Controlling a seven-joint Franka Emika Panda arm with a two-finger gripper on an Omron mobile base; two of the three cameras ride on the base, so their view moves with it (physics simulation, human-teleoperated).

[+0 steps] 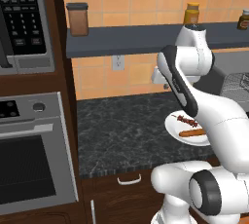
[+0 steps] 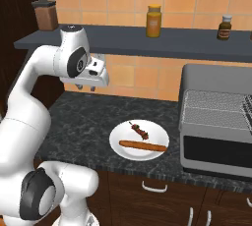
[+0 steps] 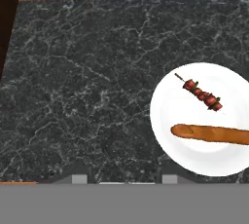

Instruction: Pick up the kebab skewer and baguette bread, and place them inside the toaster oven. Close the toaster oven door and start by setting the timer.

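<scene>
White gripper [image 2: 86, 88], high over bare counter [image 2: 78, 117] left of the plate [image 2: 129, 133], holds nothing; jaw gap cannot be told. Plate carries skewer [image 2: 139, 131] behind baguette [image 2: 143, 146]; oven [image 2: 216, 122] stands right, door [image 2: 216, 154] open. Step: first pick pending; next, move right, descend onto skewer.

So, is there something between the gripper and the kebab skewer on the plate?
Nothing visible. The gripper hangs above bare black counter, left of the white plate. The kebab skewer lies uncovered on it, apart from the baguette bread.
</scene>
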